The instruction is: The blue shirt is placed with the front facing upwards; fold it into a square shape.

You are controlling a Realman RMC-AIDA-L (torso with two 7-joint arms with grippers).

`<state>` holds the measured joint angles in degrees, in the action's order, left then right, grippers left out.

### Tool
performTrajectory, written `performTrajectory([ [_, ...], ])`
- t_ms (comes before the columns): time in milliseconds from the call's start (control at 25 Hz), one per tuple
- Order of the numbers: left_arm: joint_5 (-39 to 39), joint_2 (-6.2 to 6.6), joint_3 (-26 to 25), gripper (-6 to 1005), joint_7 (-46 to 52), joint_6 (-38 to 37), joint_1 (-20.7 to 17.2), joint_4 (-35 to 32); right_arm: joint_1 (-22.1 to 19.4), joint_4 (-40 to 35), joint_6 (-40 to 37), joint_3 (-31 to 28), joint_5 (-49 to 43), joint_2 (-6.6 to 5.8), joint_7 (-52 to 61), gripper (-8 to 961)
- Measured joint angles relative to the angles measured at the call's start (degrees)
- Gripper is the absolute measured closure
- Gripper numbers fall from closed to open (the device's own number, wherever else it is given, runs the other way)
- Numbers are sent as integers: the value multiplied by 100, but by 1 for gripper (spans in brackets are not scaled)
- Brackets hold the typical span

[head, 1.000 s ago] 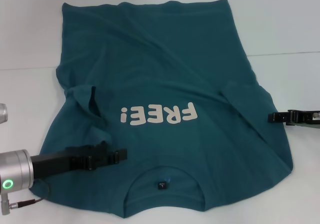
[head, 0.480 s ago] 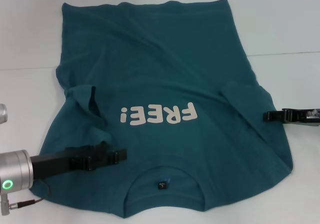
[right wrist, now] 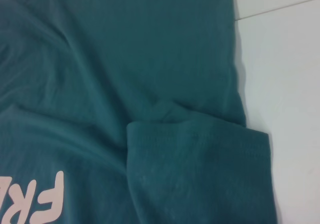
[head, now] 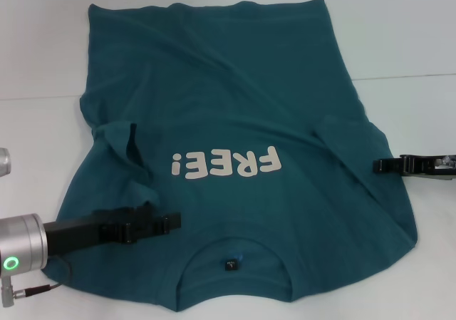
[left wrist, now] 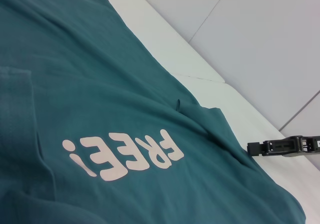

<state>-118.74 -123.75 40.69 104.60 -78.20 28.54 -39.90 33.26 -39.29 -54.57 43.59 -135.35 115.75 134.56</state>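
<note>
Head view shows your right gripper [head: 378,165] at the blue shirt [head: 228,106]'s folded right sleeve [head: 353,145]; left gripper [head: 173,222] rests beside the collar [head: 231,252]; you cannot tell either's jaw state.

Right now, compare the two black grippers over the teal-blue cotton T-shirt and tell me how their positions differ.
The left gripper reaches well in over the teal-blue cotton T-shirt, near the shoulder beside the round neckline; the right gripper only meets the shirt's edge by the folded-in right sleeve. The left shows a long stretch of arm with a silver wrist, the right just its tip. Both are black, lie low and point inward.
</note>
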Motion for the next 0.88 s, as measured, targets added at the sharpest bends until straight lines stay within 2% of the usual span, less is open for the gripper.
performTrajectory([
  [600,28,0,0,122,6,7,12,0,-26,-52,-242,-18,1,-28,0,299],
  [880,45,0,0,121,4,56,11,0,-57,-65,14,-69,48,-32,-1,299],
])
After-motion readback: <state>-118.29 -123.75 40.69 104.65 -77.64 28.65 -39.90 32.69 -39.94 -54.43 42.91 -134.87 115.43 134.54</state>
